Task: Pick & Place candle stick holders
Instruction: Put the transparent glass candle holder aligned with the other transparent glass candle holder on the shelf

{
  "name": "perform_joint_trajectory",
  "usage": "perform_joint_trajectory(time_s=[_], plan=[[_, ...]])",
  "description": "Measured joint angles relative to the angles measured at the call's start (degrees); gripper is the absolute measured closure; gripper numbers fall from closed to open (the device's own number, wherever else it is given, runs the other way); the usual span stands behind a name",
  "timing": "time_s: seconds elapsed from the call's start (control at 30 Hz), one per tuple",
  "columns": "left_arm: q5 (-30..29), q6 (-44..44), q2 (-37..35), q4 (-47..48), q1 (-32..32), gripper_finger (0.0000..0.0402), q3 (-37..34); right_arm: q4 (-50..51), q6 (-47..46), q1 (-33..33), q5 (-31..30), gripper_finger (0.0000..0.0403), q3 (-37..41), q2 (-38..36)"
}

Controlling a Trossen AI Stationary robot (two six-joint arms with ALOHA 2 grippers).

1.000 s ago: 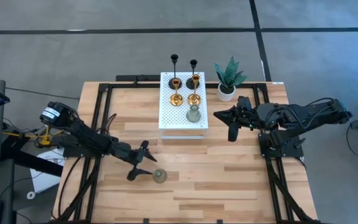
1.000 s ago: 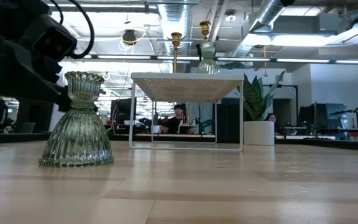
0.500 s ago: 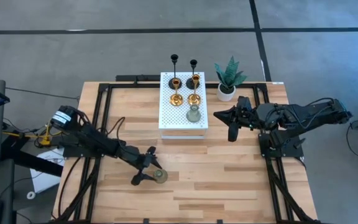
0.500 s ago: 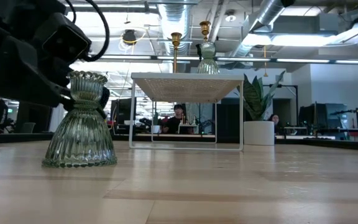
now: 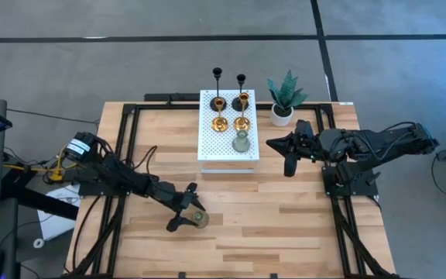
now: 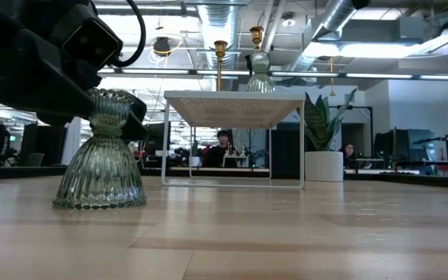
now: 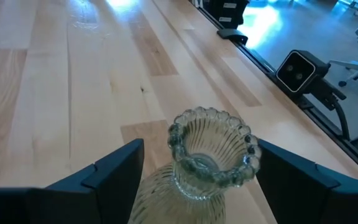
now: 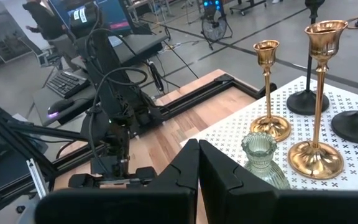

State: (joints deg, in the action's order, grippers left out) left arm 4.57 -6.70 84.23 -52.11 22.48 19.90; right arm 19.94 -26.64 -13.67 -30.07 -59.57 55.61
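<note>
Bench (image 5: 285,225) of pale wooden planks fills the middle of the high view, and near its upper centre stands a white perforated stand (image 5: 207,147). On this stand I see five holders: two slim tall black candle stick holders (image 5: 217,75) at the upper edge, two shiny gold candle stick holders (image 5: 219,122) in the middle, and one squat pale grey-green glass holder (image 5: 241,144) toward the lower edge. A green potted plant in a white pot (image 5: 283,99) stands just right of the stand.

The sixth one, a ribbed grey-green glass candle stick holder (image 5: 200,219), stands upright on the bench in the lower centre of the high view, well apart from the stand. The left gripper (image 5: 184,209) is around it: in the left wrist view its fingers (image 7: 114,168) are spread wide, one on each side of the narrow neck of the glass (image 7: 207,155), and they do not touch it. So nothing is held.

The right gripper (image 5: 290,164) waits right of the stand, with its fingers pressed together and empty.

I judge that the step in hand is the grasp of this lone holder. The next move calls for closing the fingers evenly on the neck, then lifting straight up, because the glass is smooth and the flared base is heavy. After that it probably goes to the free place on the stand.
</note>
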Motion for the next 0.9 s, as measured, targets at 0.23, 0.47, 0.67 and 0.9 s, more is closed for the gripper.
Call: perform_joint_trajectory(time_s=[0.23,0.47,0.67,0.9], plan=[[0.0,0.0,0.0,-0.1,0.0,0.0108,0.0,0.7,0.0,0.0,0.0,0.0403,0.0,0.0],[0.0,0.0,0.0,-0.3,0.0,0.0108,0.0,0.7,0.0,0.0,0.0,0.0403,0.0,0.0],[0.0,-0.8,0.0,-0.7,0.0,0.0108,0.0,0.7,0.0,0.0,0.0,0.0403,0.0,0.0],[0.0,-1.3,0.0,-1.0,0.0,0.0108,0.0,0.7,0.0,0.0,0.0,0.0403,0.0,0.0]])
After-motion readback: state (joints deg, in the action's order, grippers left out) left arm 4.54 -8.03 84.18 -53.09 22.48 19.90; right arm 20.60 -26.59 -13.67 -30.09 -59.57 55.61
